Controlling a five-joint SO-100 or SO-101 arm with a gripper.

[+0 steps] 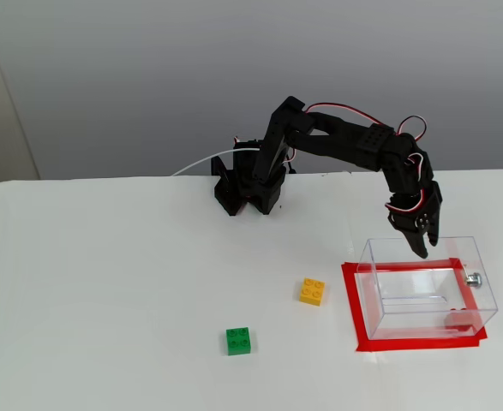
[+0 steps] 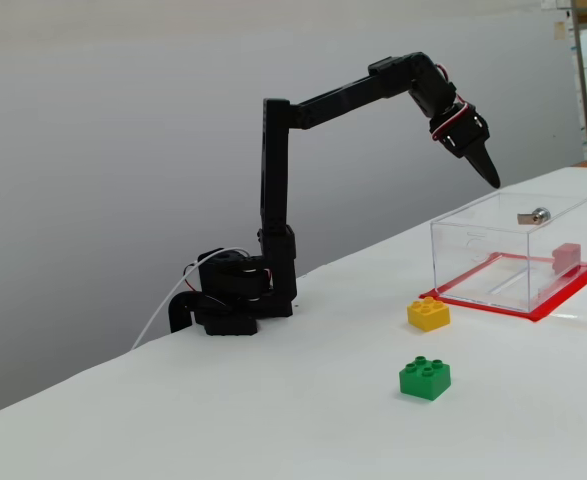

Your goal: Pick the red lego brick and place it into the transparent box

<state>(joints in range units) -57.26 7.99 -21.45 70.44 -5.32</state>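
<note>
The red lego brick (image 1: 459,319) lies inside the transparent box (image 1: 405,295), at its near right corner in a fixed view; it also shows through the clear wall in the other fixed view (image 2: 567,255). The box (image 2: 493,262) stands on a red tape outline and has a metal knob (image 1: 473,279) on its right wall. My gripper (image 1: 422,247) hangs over the box's far rim, fingers pointing down, slightly open and empty. In the side view the gripper (image 2: 490,178) is clearly above the box.
A yellow brick (image 1: 312,291) lies left of the box and a green brick (image 1: 239,340) lies nearer the front. The arm's base (image 1: 249,184) stands at the back of the white table. The red tape outline (image 1: 354,317) surrounds the box.
</note>
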